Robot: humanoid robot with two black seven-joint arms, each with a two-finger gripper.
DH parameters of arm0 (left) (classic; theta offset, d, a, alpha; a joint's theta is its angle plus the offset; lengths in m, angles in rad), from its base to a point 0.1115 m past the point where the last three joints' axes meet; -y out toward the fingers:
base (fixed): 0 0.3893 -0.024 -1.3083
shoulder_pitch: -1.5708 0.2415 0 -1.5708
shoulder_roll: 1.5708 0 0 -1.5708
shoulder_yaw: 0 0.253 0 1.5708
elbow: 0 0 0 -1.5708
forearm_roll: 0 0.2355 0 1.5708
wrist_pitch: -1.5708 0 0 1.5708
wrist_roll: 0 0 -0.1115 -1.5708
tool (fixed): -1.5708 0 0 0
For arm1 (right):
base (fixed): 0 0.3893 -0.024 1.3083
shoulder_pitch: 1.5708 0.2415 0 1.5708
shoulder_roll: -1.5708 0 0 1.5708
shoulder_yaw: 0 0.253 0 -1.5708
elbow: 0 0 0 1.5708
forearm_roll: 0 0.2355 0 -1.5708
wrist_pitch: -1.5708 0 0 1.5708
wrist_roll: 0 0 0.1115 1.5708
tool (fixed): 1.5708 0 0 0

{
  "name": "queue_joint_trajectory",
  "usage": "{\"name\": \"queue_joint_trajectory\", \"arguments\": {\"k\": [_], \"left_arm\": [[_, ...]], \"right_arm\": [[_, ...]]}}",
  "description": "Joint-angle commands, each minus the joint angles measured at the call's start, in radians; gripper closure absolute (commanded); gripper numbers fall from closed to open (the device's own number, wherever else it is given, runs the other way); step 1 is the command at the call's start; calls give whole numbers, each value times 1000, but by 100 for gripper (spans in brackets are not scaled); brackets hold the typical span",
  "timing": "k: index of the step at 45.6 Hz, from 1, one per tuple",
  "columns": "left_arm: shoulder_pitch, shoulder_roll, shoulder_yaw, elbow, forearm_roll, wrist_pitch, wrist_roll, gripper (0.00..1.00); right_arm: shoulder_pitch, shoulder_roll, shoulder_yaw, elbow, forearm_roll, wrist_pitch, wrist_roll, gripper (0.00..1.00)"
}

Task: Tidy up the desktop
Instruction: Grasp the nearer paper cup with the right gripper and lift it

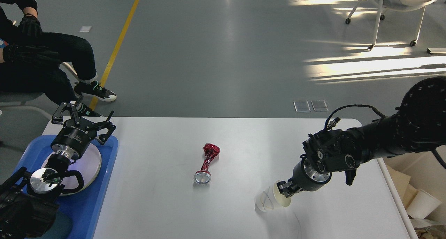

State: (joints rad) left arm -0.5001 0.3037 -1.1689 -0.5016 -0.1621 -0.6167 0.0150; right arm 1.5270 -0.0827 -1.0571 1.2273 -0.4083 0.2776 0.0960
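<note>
The desktop [244, 145] is a wide white tabletop. A red metallic goblet [208, 163] lies on its side near the middle, silver base toward me. A white paper cup [266, 201] lies tilted at the front right. My right gripper [285, 190] is at the cup's rim and touches it. Its fingers are small and dark, and they pinch the rim. My left gripper [87, 112] is open and empty, fingers spread, above the far end of a blue tray [104, 190] at the left edge.
A round grey plate [91, 162] lies in the blue tray under my left arm. A bin with a paper cup [423, 203] stands off the table's right edge. A seated person [45, 64] is beyond the far left corner.
</note>
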Motion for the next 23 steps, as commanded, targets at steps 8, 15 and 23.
{"name": "queue_joint_trajectory", "arguments": {"k": [8,15,23], "left_arm": [[0,0,0,0,0,0,-1,4],[0,0,0,0,0,0,0,4],[0,0,0,0,0,0,0,4]], "right_arm": [[73,-15,0,43,-1,0,1,100],[182,-92,23,96,-1,2,7,100],[303,-206,31,138,-3,5,11,100]]}}
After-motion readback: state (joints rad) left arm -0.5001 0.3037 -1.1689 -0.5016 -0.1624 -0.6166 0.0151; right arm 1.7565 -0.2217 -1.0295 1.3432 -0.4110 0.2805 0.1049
